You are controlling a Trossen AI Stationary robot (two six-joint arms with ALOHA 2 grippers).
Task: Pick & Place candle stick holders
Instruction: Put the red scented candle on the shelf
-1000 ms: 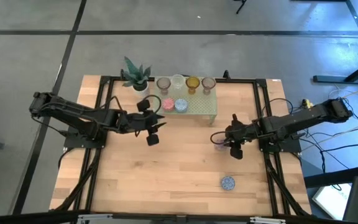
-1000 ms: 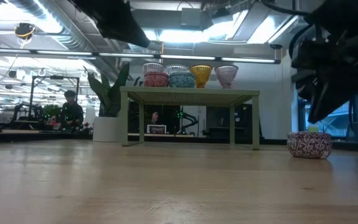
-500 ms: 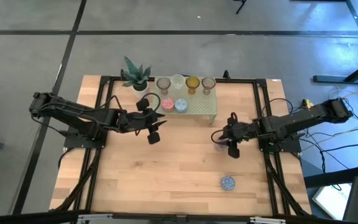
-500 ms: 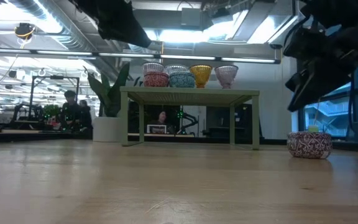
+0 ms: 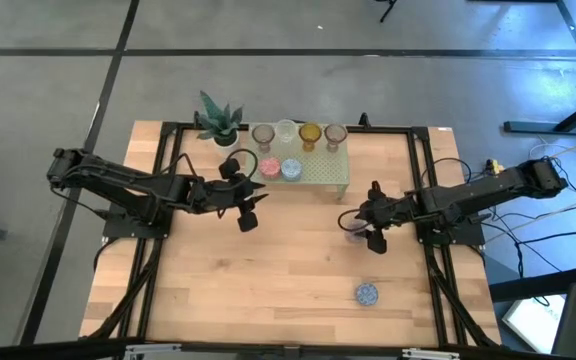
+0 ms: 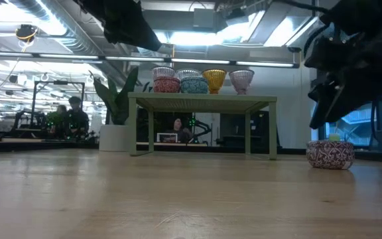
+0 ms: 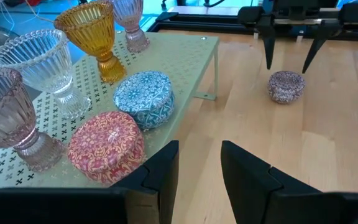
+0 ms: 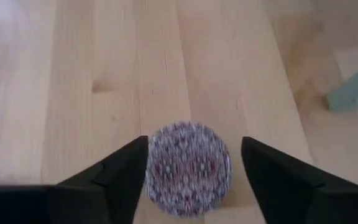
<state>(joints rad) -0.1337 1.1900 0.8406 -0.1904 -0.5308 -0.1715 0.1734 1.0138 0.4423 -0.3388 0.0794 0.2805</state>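
Mosaic holder (image 5: pixel 367 293) sits alone near the table's front edge. Farther back, the right gripper (image 8: pixel 194 163) hangs released, fingers spread around a red speckled holder (image 8: pixel 188 168) on the wood without touching it. The left gripper (image 7: pixel 199 163), fingers slightly parted and empty, hovers beside the green stand (image 5: pixel 333 175) carrying six holders.

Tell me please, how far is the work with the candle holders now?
Done: six holders stand on the green stand. In hand: the right gripper, fingers open, hangs over a red speckled holder on the table. Left: that one and a blue speckled holder near the front edge. The left gripper waits beside the stand.
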